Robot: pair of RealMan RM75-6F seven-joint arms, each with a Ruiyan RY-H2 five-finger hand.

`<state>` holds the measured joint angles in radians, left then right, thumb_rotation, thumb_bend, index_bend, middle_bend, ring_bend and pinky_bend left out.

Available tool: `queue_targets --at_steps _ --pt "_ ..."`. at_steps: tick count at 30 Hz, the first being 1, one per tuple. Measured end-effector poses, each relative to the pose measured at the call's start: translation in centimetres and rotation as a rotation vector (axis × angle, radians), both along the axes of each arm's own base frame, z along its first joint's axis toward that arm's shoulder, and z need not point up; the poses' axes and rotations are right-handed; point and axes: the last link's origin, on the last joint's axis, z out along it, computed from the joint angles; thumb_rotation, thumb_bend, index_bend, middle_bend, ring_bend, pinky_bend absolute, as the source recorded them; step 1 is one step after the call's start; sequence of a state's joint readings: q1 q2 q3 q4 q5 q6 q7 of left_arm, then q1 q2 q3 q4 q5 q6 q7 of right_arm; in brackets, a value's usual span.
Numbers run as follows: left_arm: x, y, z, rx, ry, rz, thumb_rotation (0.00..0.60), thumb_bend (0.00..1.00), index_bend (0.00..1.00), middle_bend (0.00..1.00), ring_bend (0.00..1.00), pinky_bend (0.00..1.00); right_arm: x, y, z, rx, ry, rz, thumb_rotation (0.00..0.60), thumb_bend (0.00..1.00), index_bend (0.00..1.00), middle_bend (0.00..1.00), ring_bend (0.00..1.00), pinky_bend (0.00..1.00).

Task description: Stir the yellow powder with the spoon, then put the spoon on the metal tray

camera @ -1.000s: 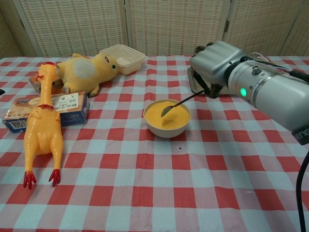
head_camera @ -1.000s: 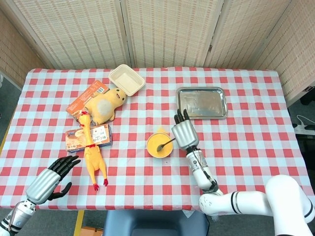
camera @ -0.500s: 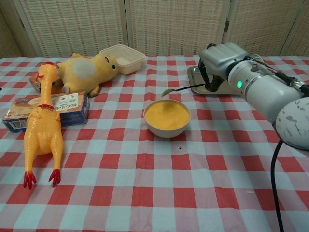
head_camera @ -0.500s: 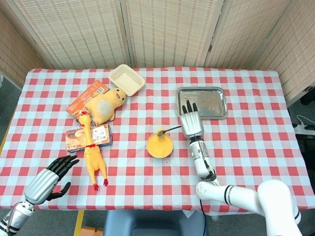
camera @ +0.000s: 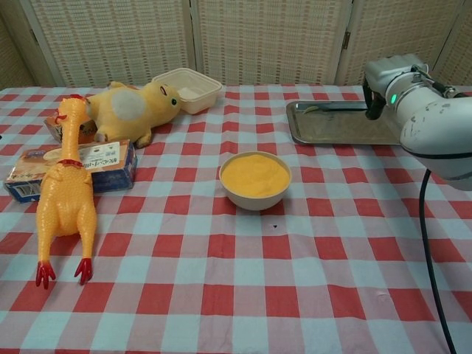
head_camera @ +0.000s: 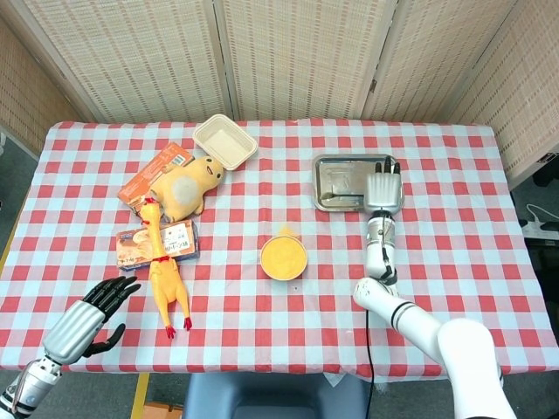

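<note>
1. Counter (head_camera: 454, 262) under checked cloth, metal tray (head_camera: 341, 188) at its far side.
2. Bowl of yellow powder (camera: 255, 175): nearer than tray, to its left, spoonless; stirring judged done.
3. Right hand (head_camera: 382, 188): over tray's right end, fingers curled on spoon handle. Left hand (head_camera: 87, 319): far from tray, spread, empty.
4. Spoon (camera: 317, 109): over tray's near half, contact unclear. Next: lower, let go, lift clear.

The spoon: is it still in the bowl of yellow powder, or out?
Out. The bowl holds only smooth yellow powder; the right hand is over the metal tray. The spoon itself is hard to make out.
</note>
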<state>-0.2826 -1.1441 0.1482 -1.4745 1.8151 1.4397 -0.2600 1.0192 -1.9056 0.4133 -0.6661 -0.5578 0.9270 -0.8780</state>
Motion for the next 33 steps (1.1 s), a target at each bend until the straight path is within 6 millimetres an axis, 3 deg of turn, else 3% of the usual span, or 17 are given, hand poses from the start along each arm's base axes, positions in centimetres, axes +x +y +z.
queue_targets --at_steps 8,10,11,12,13,14,16,19,27,33 --pt "-0.2 0.4 -0.3 -0.001 0.016 0.014 0.600 0.53 0.00 0.00 0.00 0.10 -1.3 -1.5 -0.2 0.000 0.025 -0.064 0.600 0.71 0.72 0.20 0.01 0.13" --pt "-0.2 0.5 -0.4 -0.003 0.019 0.016 0.600 0.53 0.00 0.00 0.00 0.10 -1.5 -1.7 -0.4 0.009 0.016 -0.080 0.600 0.71 0.52 0.19 0.00 0.11" --pt "-0.2 0.5 -0.4 -0.004 0.021 0.018 0.600 0.53 0.00 0.00 0.00 0.10 -1.6 -1.8 -0.5 0.015 0.014 -0.088 0.600 0.67 0.37 0.17 0.00 0.10" --pt "-0.3 0.6 -0.5 -0.005 0.024 0.022 0.600 0.53 0.00 0.00 0.00 0.10 -1.6 -1.9 -0.6 0.022 0.014 -0.096 0.600 0.58 0.17 0.12 0.00 0.07" --pt "-0.3 0.6 -0.5 -0.005 0.025 0.025 0.600 0.54 0.00 0.00 0.00 0.10 -1.6 -1.9 -0.7 0.032 0.016 -0.105 0.600 0.47 0.05 0.08 0.00 0.06" --pt "-0.3 0.7 -0.6 -0.005 0.027 0.027 0.600 0.54 0.00 0.00 0.00 0.10 -1.7 -2.0 -0.7 0.038 0.018 -0.112 0.600 0.40 0.01 0.05 0.00 0.06" --pt "-0.3 0.8 -0.7 -0.006 0.031 0.032 0.600 0.54 0.00 0.00 0.00 0.10 -1.6 -2.2 -0.7 0.041 0.019 -0.127 0.600 0.28 0.00 0.01 0.00 0.05" --pt "-0.4 0.9 -0.8 -0.008 0.037 0.037 0.600 0.54 0.00 0.00 0.00 0.10 -1.6 -2.4 -0.3 0.034 0.009 -0.131 0.600 0.20 0.00 0.00 0.00 0.05" --pt "-0.4 1.0 -0.6 0.006 0.032 0.036 0.600 0.54 0.00 0.00 0.00 0.10 -0.9 -2.7 0.5 0.026 -0.044 -0.080 0.600 0.18 0.00 0.00 0.00 0.04" --pt "-0.4 0.9 -0.2 0.022 0.026 0.033 0.600 0.54 0.00 0.00 0.00 0.10 0.4 -0.8 0.8 0.044 -0.106 0.051 0.600 0.18 0.00 0.00 0.00 0.00"
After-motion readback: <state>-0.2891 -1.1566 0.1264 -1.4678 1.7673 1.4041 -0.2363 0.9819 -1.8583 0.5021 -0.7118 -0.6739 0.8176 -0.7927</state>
